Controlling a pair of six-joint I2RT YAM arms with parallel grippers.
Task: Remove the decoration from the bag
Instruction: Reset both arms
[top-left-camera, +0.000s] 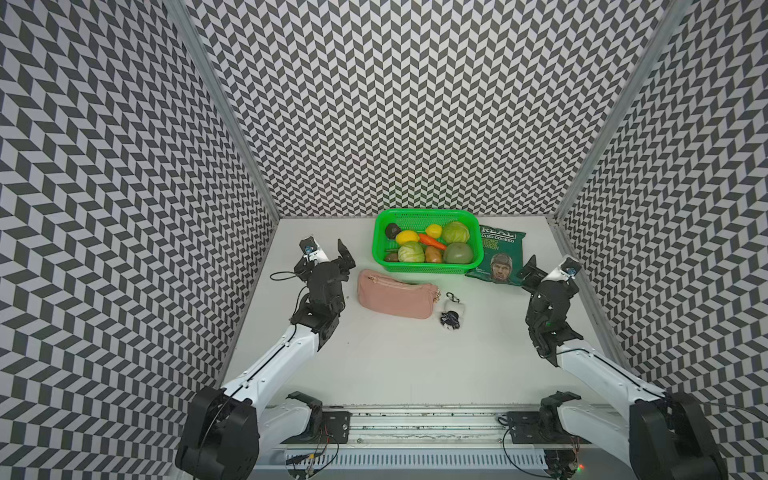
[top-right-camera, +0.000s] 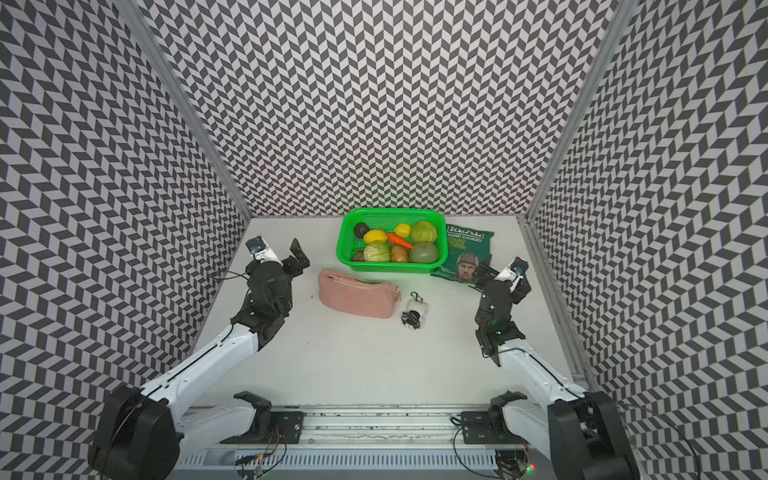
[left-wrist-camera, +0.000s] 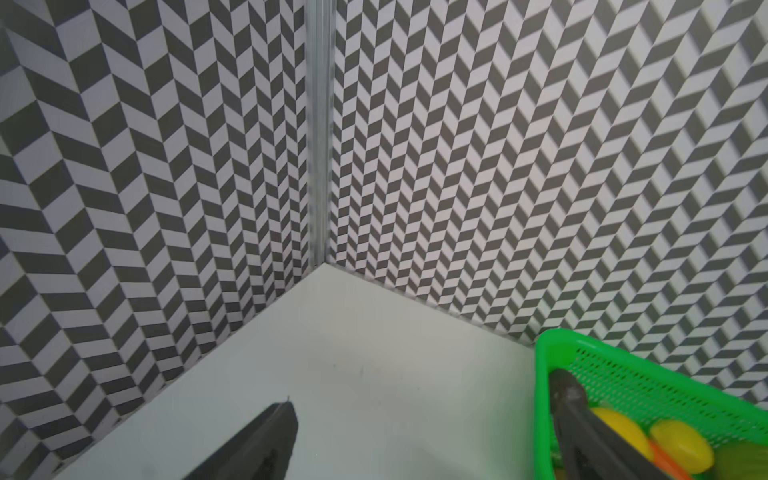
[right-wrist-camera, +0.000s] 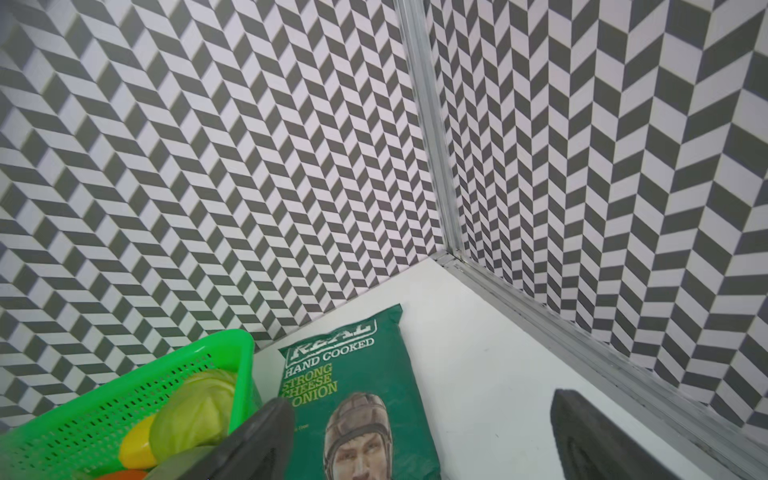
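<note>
Left gripper (left-wrist-camera: 422, 392) is spread wide with nothing in it, sitting just left of the pink zip pouch (top-left-camera: 395, 299). The pouch lies flat on the worktop (top-left-camera: 395, 365) in front of the green basket of toy veg (top-left-camera: 419, 269). The little white plush charm (top-left-camera: 453, 311) lies just right of the pouch, with its clasp towards the pouch's gold fittings and a small gap between. Right gripper (right-wrist-camera: 419, 401) is also wide open and empty, by the crisp packet (top-left-camera: 498, 257).
</note>
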